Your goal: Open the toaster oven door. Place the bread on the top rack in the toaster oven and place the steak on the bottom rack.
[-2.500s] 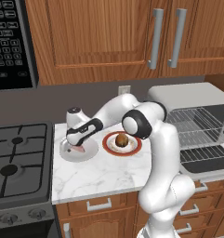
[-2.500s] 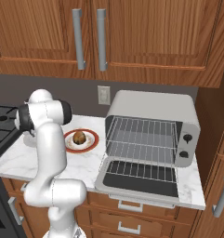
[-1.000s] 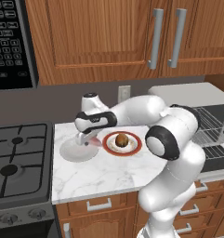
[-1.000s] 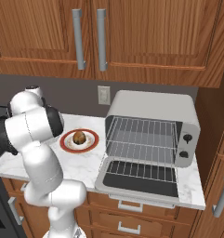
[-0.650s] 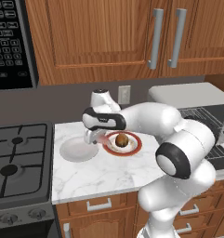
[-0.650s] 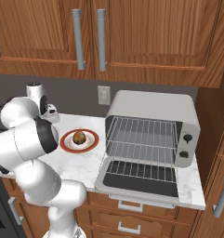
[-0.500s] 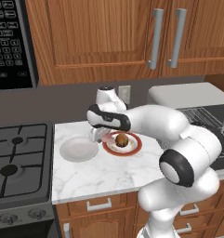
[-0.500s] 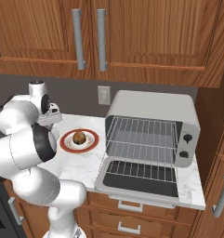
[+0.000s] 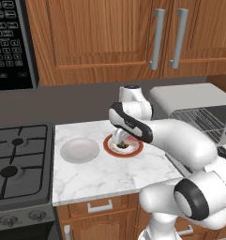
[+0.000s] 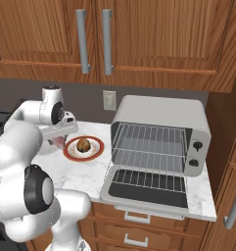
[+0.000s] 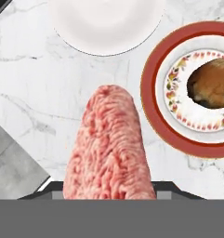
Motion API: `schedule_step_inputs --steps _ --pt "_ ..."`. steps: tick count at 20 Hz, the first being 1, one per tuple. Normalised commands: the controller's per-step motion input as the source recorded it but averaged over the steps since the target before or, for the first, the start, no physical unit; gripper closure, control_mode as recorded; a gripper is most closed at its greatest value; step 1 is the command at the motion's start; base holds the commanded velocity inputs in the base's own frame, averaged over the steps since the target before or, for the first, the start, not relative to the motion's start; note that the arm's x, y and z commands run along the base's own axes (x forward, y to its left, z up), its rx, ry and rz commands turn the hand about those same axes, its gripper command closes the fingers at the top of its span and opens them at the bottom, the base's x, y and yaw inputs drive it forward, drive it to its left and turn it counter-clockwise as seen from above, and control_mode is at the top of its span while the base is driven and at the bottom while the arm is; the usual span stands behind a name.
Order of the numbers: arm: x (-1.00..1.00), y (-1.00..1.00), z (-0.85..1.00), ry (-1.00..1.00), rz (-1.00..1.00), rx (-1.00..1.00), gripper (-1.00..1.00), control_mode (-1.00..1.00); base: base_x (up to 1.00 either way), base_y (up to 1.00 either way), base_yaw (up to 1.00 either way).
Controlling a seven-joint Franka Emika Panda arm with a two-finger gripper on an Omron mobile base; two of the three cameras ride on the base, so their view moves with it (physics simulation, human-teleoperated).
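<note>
Pincer [image 11: 106, 188] grips steak [image 11: 108, 144]; counter [image 11: 29, 83] below

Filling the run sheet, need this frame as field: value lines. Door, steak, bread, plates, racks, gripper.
door: toaster oven door dropped open
steak: steak held in the gripper, above the counter
bread: bread on the red-rimmed plate
white plate: white plate bare, left of the red-rimmed plate in the left base view
racks: top rack and bottom rack both bare
gripper: shut on the steak
</note>
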Motion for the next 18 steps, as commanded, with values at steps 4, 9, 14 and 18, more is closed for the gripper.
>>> schedule_step_inputs --steps 4,9,14,18 --pt "-0.04 -0.96 0.00 0.02 0.00 0.00 1.00 -1.00 0.00 0.00 0.00" --pt "0.00 -1.00 0.00 0.01 0.00 0.00 1.00 -1.00 0.00 0.00 0.00" --pt "0.00 -0.99 0.00 0.00 0.00 0.00 1.00 -1.00 0.00 0.00 0.00" --pt "0.00 -0.97 0.00 0.00 0.00 0.00 1.00 -1.00 0.00 0.00 0.00"
